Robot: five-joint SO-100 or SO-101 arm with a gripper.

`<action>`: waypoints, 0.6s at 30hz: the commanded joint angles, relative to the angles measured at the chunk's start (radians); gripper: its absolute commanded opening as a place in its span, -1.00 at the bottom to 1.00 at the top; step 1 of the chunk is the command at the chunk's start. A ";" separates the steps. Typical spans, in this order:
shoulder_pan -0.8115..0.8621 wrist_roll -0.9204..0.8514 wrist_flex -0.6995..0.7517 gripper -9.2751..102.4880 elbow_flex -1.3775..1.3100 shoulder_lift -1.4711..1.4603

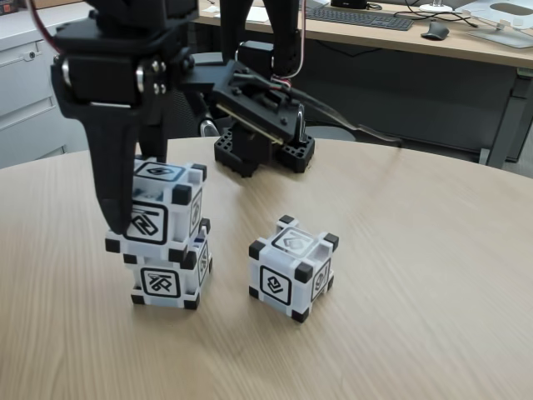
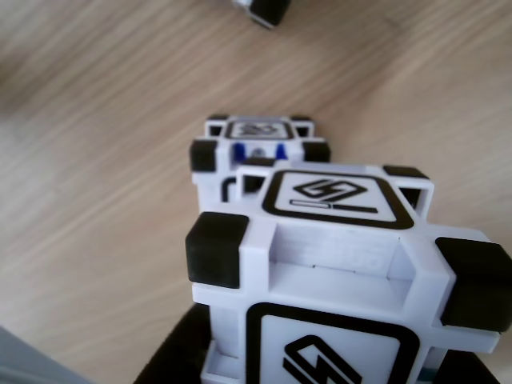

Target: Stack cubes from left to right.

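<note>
Two cubes (image 1: 162, 242) stacked left, third cube (image 1: 292, 267) right.

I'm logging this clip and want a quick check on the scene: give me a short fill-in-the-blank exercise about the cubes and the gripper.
1. The number of cubes on the wooden table is ____.
2. The upper cube rests on the ____ cube.
3. The gripper is closed around the ____ cube of the stack.
4. In the fixed view, the lone cube stands to the ____ of the stack.

Missing words: three; lower; upper; right
</note>
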 commanded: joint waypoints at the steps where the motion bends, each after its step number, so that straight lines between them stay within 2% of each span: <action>1: 0.011 0.017 0.000 -0.83 -0.002 0.003; 18: -0.006 0.058 0.008 -0.83 0.005 0.005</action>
